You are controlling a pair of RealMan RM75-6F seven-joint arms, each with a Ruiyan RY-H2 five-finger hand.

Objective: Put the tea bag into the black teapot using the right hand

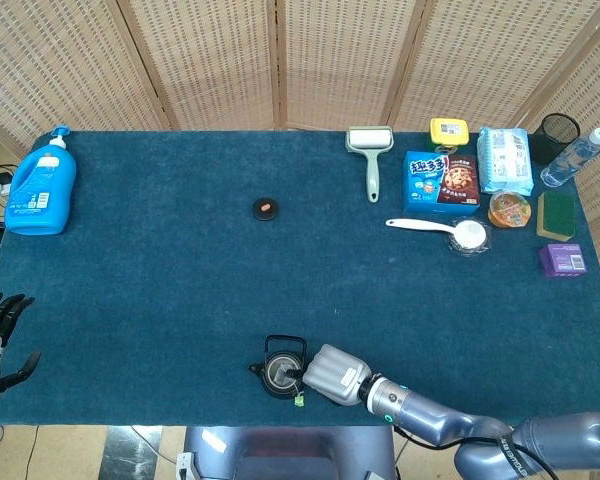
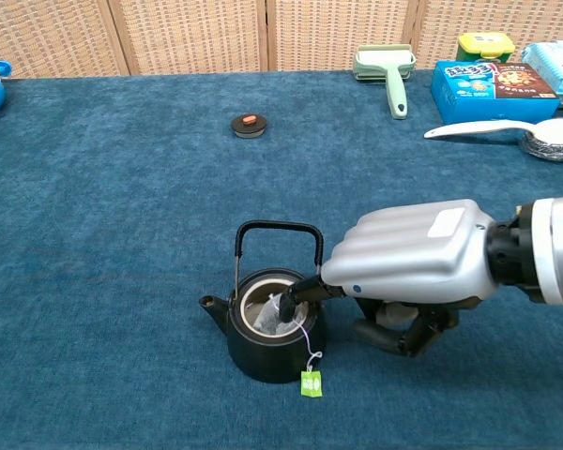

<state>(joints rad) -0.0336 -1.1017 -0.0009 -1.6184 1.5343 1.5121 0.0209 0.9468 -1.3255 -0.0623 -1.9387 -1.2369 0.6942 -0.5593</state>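
Observation:
The black teapot (image 2: 263, 349) stands open near the table's front edge, handle upright; in the head view the teapot (image 1: 280, 372) is low in the middle. The white tea bag (image 2: 275, 317) sits inside the opening. Its string runs over the rim and the green tag (image 2: 311, 382) hangs down the pot's front. My right hand (image 2: 418, 262) lies just right of the pot, one dark fingertip (image 2: 300, 292) reaching into the opening and pressing on the bag. My left hand (image 1: 0, 335) hovers off the table's left edge, fingers spread, empty.
The teapot lid (image 2: 249, 125) lies mid-table, far behind the pot. A blue detergent bottle (image 1: 42, 185) stands at the back left. A lint roller (image 1: 369, 150), cookie box (image 1: 441, 180), white spoon (image 1: 435, 228) and several small packs crowd the back right.

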